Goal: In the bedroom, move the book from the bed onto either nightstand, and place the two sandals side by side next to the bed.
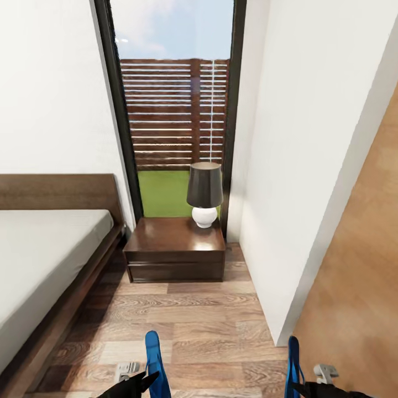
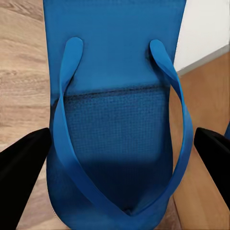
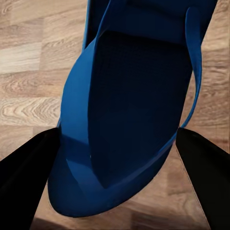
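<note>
The bed (image 1: 38, 260) runs along my left, its frame edging a strip of bare plank floor (image 1: 204, 326) that reaches the white wall (image 1: 287, 182) on the right. At the far end the nightstand (image 1: 176, 249) carries a lamp (image 1: 204, 193). My left pincer (image 1: 141, 381) clasps one blue sandal (image 2: 115, 124) upright; my right pincer (image 1: 301, 387) clasps the other sandal (image 3: 134, 110), both near me above the floor.

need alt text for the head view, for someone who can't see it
Each gripper, left and right, holds a blue sandal upright over the wood-plank floor. Ahead, a dark nightstand with a lamp stands before a tall window, with the bed to its left.
</note>
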Tool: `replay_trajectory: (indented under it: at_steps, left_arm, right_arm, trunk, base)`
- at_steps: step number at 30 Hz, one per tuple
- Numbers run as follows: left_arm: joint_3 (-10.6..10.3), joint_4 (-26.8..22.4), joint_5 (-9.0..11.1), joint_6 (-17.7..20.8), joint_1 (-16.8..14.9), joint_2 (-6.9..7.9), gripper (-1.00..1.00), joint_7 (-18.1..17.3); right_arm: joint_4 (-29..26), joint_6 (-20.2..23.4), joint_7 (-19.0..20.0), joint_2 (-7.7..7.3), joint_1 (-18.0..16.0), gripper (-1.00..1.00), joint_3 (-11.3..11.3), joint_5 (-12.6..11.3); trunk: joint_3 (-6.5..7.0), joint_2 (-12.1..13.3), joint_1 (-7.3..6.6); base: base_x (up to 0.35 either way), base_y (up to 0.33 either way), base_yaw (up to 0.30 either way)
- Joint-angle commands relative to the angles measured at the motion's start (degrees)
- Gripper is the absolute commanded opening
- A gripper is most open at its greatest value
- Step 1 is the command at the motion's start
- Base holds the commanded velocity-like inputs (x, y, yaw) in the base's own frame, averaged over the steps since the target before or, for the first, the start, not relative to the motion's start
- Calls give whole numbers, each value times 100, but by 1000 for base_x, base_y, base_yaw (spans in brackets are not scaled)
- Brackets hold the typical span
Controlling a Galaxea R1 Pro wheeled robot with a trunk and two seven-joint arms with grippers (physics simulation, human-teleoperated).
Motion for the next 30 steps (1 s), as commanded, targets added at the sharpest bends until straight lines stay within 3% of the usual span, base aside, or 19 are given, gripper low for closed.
replay_trajectory:
  at_steps: [1,30]
  left_arm:
    - [-8,6,29,-23,-4,2,-100,-17]
    - [-9,6,29,-23,-4,2,-100,-17]
  right_arm:
    - [1,28,25,-1,-3,-100,-29,-27]
    - [1,28,27,-1,-3,-100,-32,-26]
  trunk:
    - [-6,-2,3]
    - [-6,-2,3]
  base:
    - [331,0,0]
    - [331,0,13]
